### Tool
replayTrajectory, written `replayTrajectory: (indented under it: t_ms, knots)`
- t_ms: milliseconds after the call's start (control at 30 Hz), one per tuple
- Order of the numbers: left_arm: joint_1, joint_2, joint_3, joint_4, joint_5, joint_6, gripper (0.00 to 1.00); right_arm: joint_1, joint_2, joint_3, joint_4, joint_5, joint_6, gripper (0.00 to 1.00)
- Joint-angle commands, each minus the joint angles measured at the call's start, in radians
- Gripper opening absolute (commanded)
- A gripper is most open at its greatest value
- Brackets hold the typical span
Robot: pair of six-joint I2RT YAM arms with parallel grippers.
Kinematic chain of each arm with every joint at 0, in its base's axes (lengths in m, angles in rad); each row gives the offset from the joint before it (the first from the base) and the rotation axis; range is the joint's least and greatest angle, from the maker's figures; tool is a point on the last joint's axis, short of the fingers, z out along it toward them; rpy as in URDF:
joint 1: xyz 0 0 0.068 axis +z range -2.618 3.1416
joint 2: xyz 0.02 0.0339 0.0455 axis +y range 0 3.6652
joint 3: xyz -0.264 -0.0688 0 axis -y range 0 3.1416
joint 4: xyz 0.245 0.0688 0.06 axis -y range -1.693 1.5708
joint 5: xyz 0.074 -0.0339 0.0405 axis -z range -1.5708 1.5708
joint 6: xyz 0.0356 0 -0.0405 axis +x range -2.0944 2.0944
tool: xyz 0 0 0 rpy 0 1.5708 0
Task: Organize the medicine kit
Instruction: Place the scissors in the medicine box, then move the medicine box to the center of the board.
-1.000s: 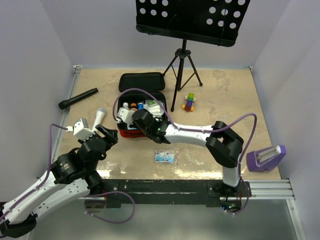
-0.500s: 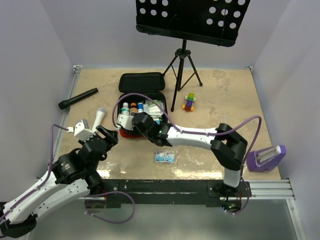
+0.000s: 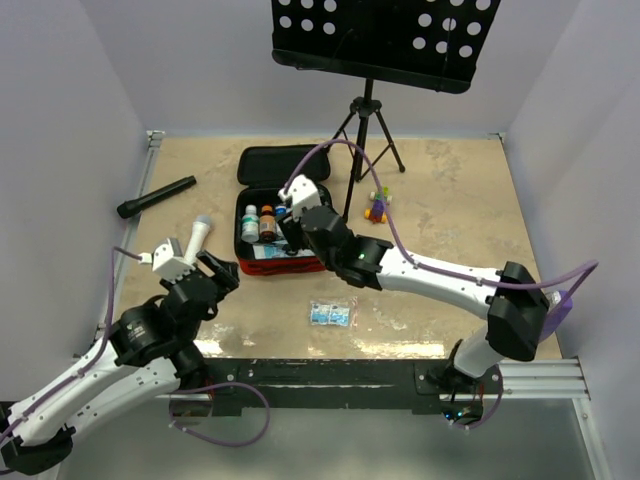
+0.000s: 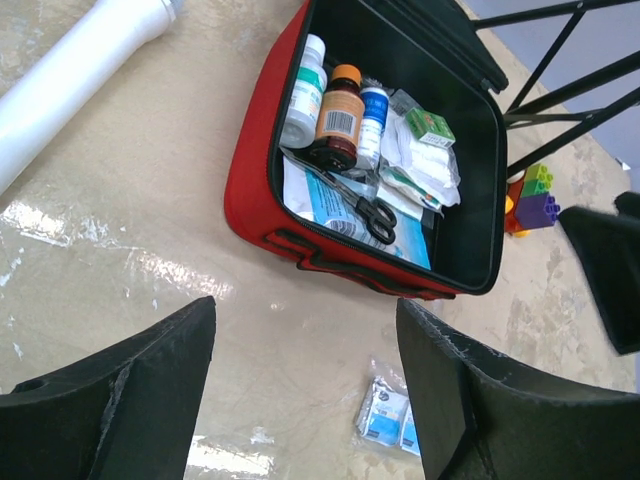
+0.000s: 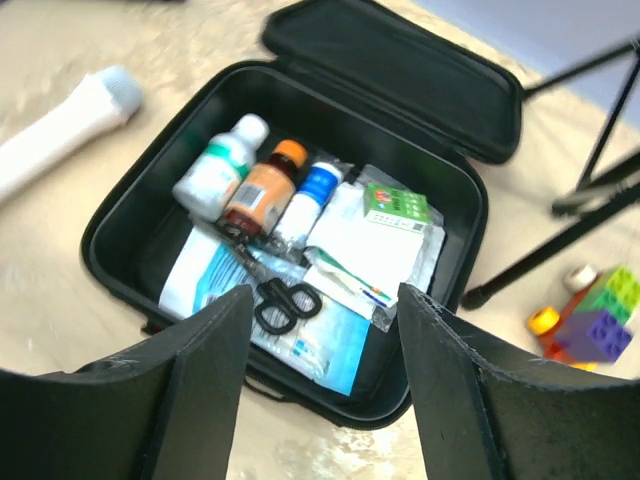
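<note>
The medicine kit (image 3: 285, 267) lies open at the table's centre, a red case with black lining (image 5: 120, 200) and its lid folded back. Three small bottles (image 5: 262, 185), black scissors (image 5: 281, 303) and white and blue packets (image 5: 375, 240) lie inside. My right gripper (image 3: 291, 230) hovers above the case's right part, open and holding nothing (image 5: 325, 300). My left gripper (image 3: 216, 272) stands left of the case's red front wall (image 4: 255, 190), open and holding nothing (image 4: 305, 320). A pair of blue packets (image 3: 331, 314) lies on the table in front of the case (image 4: 388, 417).
A white cylinder (image 3: 198, 233) lies just left of the case. A black flashlight (image 3: 157, 197) lies at the far left. A tripod music stand (image 3: 367, 140) and toy blocks (image 3: 378, 204) stand right of the case. A purple object (image 3: 533, 315) sits at the right edge.
My right gripper has pulled up out of the case's left part, moved back and to the right, and opened its jaws. The left arm has barely moved.
</note>
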Motion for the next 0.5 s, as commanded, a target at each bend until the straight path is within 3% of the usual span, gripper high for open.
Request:
replayTrajectory:
  t_ms: [0,200,467]
  knots:
    - [-0.003,0.048,-0.016,0.079,0.033,0.047,0.78,-0.062,0.033,-0.022,-0.082,0.06,0.307,0.64]
    - [-0.003,0.091,-0.033,0.078,0.1,0.033,0.78,-0.119,0.146,-0.008,-0.102,0.032,0.338,0.63]
    - [-0.001,0.043,-0.068,0.072,0.116,0.015,0.78,-0.094,0.214,-0.044,-0.09,-0.03,0.341,0.56]
